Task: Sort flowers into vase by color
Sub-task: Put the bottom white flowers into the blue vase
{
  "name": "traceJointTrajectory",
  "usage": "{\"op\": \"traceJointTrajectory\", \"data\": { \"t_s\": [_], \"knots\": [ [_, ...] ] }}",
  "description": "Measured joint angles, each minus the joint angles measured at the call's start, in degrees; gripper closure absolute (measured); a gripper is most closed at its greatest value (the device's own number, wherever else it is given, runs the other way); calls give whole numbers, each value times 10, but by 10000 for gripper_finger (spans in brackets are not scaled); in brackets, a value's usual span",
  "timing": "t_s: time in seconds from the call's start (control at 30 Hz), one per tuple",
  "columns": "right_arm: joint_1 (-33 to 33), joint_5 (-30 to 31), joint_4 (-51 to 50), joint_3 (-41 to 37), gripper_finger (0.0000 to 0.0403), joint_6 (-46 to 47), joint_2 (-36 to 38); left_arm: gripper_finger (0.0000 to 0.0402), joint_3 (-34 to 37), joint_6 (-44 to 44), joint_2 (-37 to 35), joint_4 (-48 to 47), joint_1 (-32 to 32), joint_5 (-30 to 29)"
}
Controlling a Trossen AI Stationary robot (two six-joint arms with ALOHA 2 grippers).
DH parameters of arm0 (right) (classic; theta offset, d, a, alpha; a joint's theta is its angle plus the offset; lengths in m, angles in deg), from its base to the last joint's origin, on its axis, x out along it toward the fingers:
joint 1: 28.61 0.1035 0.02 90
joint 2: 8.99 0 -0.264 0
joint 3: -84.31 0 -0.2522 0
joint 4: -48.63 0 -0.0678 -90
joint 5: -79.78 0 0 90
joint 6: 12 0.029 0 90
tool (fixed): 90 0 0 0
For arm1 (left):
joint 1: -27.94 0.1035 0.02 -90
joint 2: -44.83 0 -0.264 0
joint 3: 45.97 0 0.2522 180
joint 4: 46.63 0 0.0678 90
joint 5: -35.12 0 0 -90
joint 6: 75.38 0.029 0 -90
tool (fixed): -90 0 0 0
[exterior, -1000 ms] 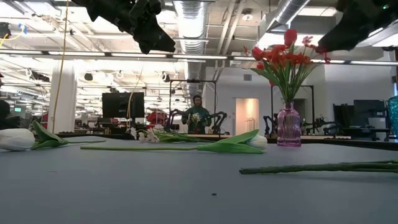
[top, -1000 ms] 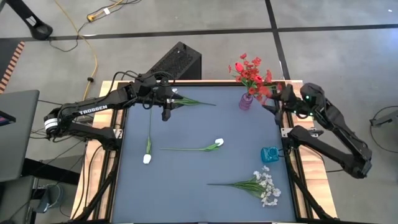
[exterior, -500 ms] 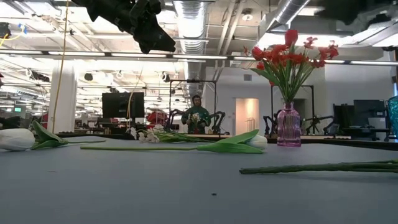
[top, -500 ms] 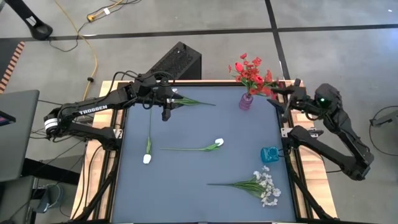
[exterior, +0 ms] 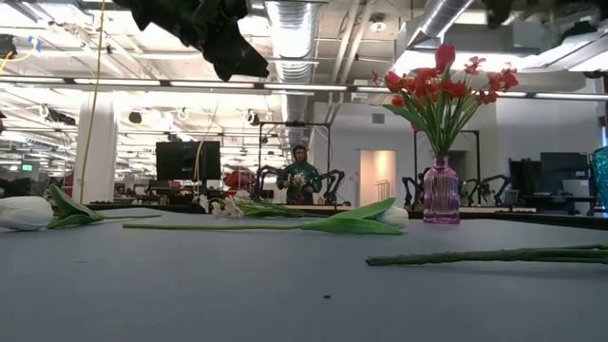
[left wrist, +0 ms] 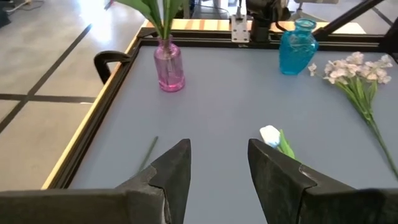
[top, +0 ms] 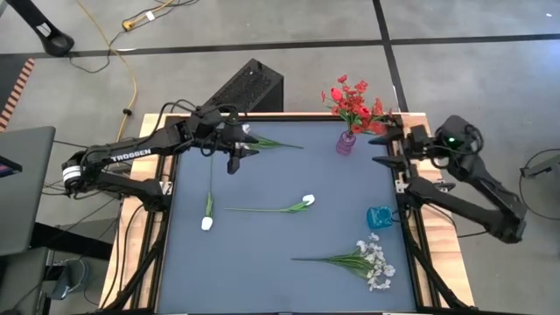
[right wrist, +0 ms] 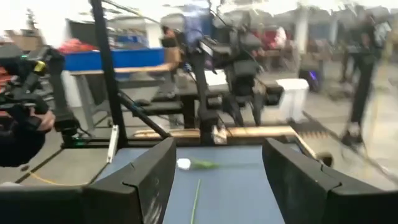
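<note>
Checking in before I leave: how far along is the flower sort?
Done: red flowers stand in the pink vase. In hand: nothing; the left gripper and right gripper are both open and empty. Left: two white tulips and two white sprays on the table; the blue vase is empty.

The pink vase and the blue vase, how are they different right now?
The pink vase holds a bunch of red flowers; the blue vase holds none. The pink vase stands at the table's far edge, the blue vase by its right edge. The pink looks taller and slimmer, the blue squatter. Both stand upright and look like glass.
</note>
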Motion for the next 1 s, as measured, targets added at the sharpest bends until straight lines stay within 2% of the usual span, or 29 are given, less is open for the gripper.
{"op": "traceJointTrajectory", "data": {
  "t_s": [0.2,0.33,0.47,0.57,0.73,0.87,1.0],
  "knots": [
    [88,2,176,-44,138,41,-92,253,0,0,0,-3,-14,-5],
    [180,2,214,-44,138,43,-151,253,0,0,0,-16,-15,-6],
    [291,51,209,-44,138,46,-185,253,0,12,0,-45,-15,-2],
    [374,115,176,-44,138,46,-198,253,0,15,0,-75,-21,15],
    [503,279,79,-44,138,81,-209,253,4,42,7,-116,-81,28],
    [585,412,0,-44,138,178,-224,253,27,45,24,-102,-136,26],
    [647,491,-47,-44,138,292,-242,253,58,28,52,-42,-172,14]
  ]
}}
